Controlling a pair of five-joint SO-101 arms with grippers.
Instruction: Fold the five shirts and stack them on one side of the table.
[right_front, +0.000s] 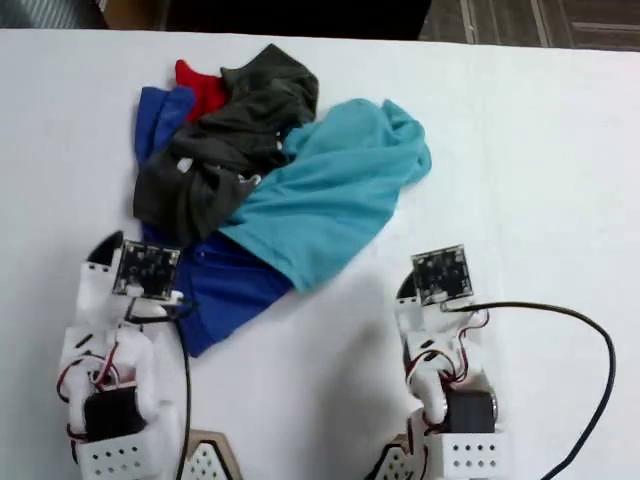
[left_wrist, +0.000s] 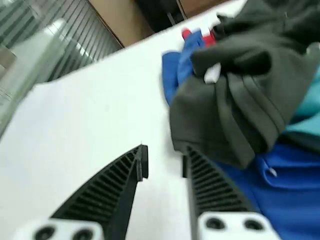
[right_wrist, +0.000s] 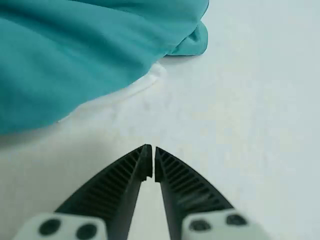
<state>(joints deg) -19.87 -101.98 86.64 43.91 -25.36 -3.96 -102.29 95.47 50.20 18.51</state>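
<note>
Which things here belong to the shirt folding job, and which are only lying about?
Job: crumpled teal shirt, dark grey shirt, blue shirt, red shirt, white cloth edge beside the teal one.
Lying about: nothing, on the white table.

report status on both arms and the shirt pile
Left tool open, empty, by the dark grey shirt. Right tool shut, empty, short of the teal shirt. Shirts heaped, none folded. No obstruction seen.
</note>
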